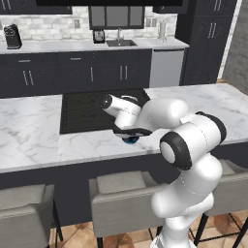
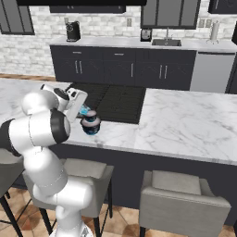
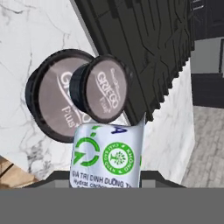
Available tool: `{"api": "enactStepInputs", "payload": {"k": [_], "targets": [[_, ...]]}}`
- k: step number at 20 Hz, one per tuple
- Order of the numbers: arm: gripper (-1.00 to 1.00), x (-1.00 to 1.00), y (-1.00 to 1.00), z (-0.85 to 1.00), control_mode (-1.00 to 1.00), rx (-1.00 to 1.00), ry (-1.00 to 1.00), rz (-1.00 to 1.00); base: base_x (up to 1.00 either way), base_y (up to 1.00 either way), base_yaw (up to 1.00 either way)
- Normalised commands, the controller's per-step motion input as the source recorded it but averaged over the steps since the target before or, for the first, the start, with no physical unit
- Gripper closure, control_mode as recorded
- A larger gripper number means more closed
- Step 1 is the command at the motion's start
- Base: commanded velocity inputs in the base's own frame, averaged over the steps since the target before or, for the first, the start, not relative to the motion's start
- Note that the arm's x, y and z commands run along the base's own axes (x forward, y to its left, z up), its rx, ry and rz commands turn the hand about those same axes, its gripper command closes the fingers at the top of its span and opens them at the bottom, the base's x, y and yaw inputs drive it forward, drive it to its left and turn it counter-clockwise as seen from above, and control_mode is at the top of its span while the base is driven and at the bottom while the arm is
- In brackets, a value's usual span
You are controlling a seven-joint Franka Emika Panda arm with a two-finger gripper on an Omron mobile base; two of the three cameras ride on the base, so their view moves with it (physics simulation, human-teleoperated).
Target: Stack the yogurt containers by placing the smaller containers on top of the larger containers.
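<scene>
The widest dark yogurt container [image 3: 50, 103] with a pale top stands on the marble island near its front edge. The lesser dark cup [image 3: 105, 87] sits on its lid, off-centre toward the cooktop. Together they form a short stack [image 2: 90, 124], and its dark base [image 1: 131, 140] peeks out from under my hand. My gripper [image 2: 80, 109] is shut on the tiny light-blue cup [image 3: 107, 155], which has green logos on its label. It hangs just above and beside the stack's top. The fingertips show on either side of the cup.
A black cooktop [image 1: 87, 109] is set into the island right behind the stack. The counter's front edge [image 2: 115, 147] runs close by, with grey stools [image 1: 121, 193] below it. Bare marble [image 2: 185, 120] spreads to the right.
</scene>
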Motion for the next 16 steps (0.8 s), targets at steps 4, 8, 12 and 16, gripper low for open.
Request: {"api": "enactStepInputs", "payload": {"k": [4,8,12,16], "targets": [[1.0,0.24,0.0,-0.08,-1.0,0.0,-0.03,0.0,0.0,0.0,0.0],[1.0,0.21,0.0,-0.03,-1.0,0.0,-0.04,0.0,0.0,0.0,0.0],[1.0,0.14,0.0,-0.06,-1.0,0.0,-0.03,0.0,0.0,0.0,0.0],[1.0,0.06,0.0,-0.11,-1.0,0.01,-0.03,0.0,0.0,0.0,0.0]]}}
